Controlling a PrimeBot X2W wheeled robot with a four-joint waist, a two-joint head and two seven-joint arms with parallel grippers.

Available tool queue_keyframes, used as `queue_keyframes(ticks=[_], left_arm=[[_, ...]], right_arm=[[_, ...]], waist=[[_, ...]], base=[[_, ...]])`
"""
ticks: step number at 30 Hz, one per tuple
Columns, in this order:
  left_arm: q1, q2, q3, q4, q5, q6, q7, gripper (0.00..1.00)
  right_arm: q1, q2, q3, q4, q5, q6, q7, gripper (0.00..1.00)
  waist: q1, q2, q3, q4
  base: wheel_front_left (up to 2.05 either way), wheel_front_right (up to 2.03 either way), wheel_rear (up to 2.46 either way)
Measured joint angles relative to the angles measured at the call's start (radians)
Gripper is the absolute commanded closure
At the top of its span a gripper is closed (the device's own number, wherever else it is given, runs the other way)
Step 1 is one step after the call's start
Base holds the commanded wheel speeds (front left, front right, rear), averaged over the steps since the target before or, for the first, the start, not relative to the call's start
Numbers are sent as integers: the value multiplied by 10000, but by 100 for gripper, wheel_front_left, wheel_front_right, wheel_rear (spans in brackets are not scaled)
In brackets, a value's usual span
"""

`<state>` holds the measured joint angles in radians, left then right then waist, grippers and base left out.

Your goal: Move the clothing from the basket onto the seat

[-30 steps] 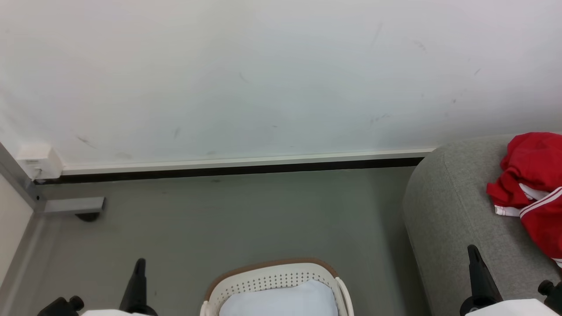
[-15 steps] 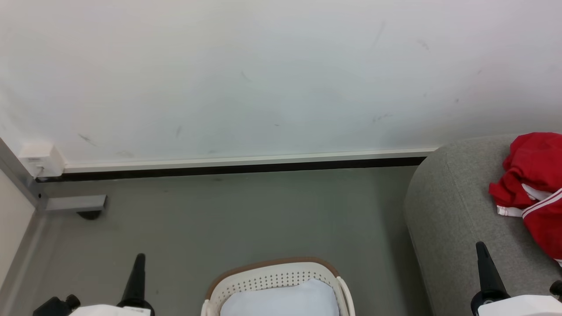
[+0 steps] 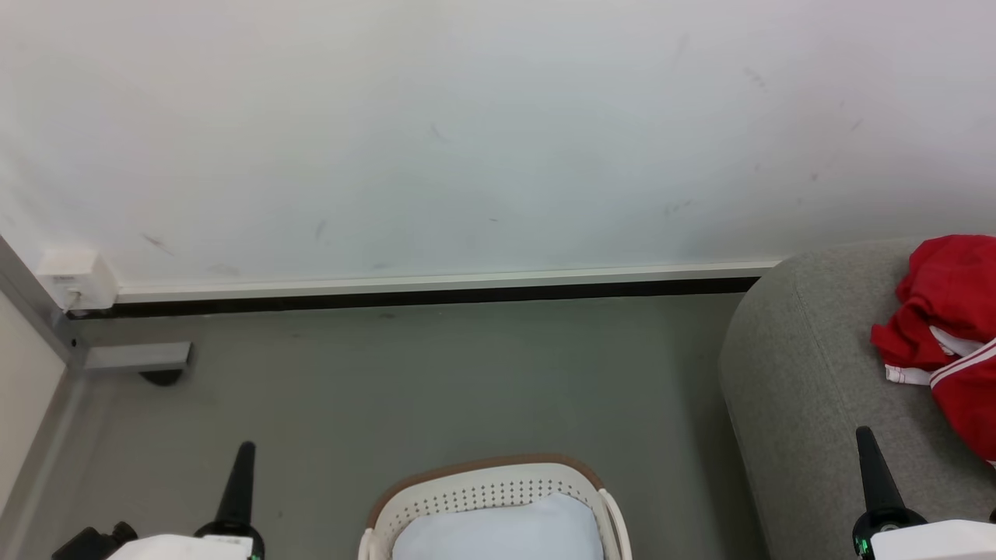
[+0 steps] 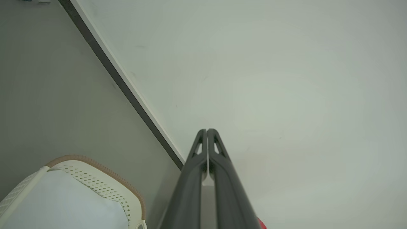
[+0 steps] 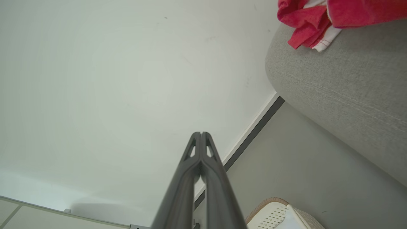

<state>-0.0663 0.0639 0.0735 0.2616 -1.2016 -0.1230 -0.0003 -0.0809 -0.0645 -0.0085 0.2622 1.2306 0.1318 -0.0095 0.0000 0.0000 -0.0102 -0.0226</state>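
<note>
A: Entry one, white cloth (image 3: 498, 529): location?
B: In the basket (image 3: 482, 470) on the floor, between both claws and back from their tips, toward the robot. The left claw (image 3: 246, 447) is likely the nearer one. Fingers pressed together, nothing held.
A: Right claw (image 3: 862, 432)?
B: Pressed together, empty, near the seat (image 3: 801, 365). Red garments (image 3: 949, 311) lie on the seat, rightward.
A: Cloth's long axis?
B: Cannot tell. The picture's edge cuts it off.
</note>
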Motion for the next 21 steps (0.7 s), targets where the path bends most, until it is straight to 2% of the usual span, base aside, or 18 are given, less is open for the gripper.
queue_keyframes(ticks=[21], left_arm=[[-178, -73, 169, -63, -1735, -12, 508, 100]], right_arm=[[-100, 23, -403, -56, 1620, 0, 510, 100]], waist=[[0, 0, 50, 85]], base=[[0, 0, 0]])
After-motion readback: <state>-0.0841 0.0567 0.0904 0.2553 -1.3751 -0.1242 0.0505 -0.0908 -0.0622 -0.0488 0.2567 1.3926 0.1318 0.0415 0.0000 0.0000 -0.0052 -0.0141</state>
